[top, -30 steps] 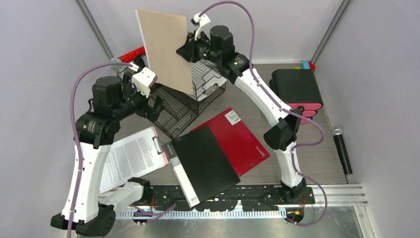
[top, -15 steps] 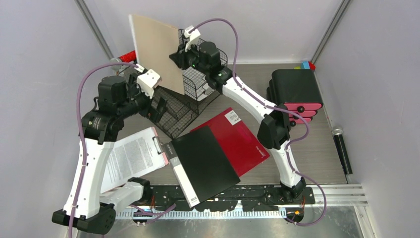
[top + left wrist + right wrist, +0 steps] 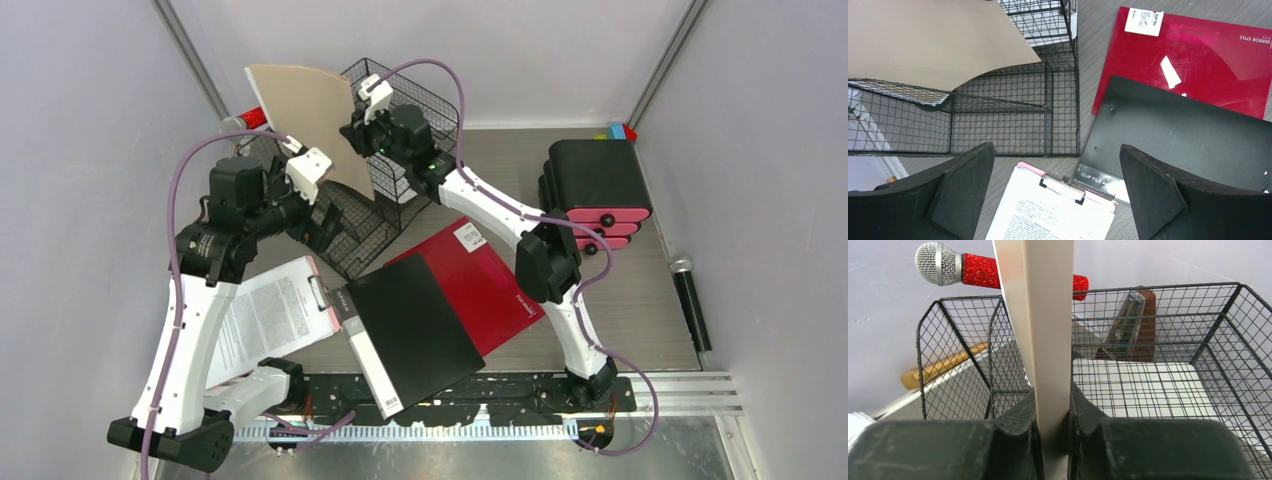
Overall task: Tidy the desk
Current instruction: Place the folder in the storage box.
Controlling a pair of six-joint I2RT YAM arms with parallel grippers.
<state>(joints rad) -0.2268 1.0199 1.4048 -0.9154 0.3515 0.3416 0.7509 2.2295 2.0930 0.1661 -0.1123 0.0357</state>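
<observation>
Seemingly cardboard sheet point(image 3: 308, 115) in right pincer point(image 3: 1053, 392)

Left arm point(image 3: 185, 330) arched forward, elbow high; left end effector point(image 3: 1055, 150) gaped wide, slanted more sideways than down, holding nothing. Right arm point(image 3: 500, 210) stretched long toward the back left; right end effector point(image 3: 1053, 412) clamped tight on the edge of a board point(image 3: 305, 110).

Pale lilac-grey walls point(image 3: 85, 180) enclose the scene on three sides, plain and matte. Two slim metal posts point(image 3: 188, 55) run up the back corners, slanting outward in the overhead view. A ribbed metal rail point(image 3: 700, 392) crosses the near edge. Light is soft and even, with faint shadows.
</observation>
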